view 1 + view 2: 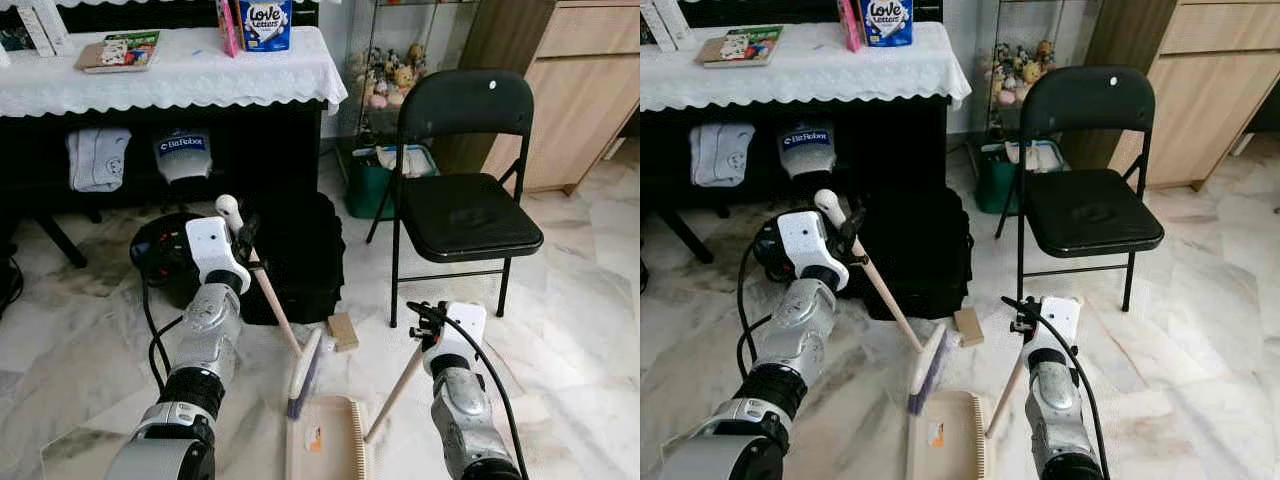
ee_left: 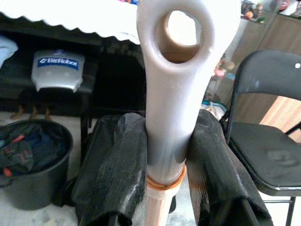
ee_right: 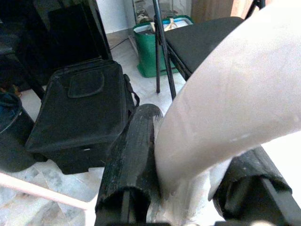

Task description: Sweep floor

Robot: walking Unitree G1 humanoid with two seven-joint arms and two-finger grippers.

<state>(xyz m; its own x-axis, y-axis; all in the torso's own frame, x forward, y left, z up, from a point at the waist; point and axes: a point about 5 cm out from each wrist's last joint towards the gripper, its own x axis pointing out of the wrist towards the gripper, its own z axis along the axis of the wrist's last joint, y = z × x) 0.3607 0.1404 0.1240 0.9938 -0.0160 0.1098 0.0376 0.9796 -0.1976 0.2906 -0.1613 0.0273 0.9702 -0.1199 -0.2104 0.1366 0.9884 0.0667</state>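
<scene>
The left claw [image 1: 243,232] is clamped on the broom [image 1: 305,372] handle. The right claw [image 1: 428,322] is clamped on the dustpan [image 1: 325,440] handle. The brush sits by the pan, near a small block [image 1: 343,331]. Next, I think, push the block in.

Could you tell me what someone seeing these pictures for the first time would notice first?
Most striking are the two silver arms at work low in the head views: the left gripper is shut on the broom handle, the right gripper on the dustpan handle. The broom head rests on the marble floor just above the dustpan, beside a small wooden block. Behind stand a black folding chair and a black bag.
</scene>
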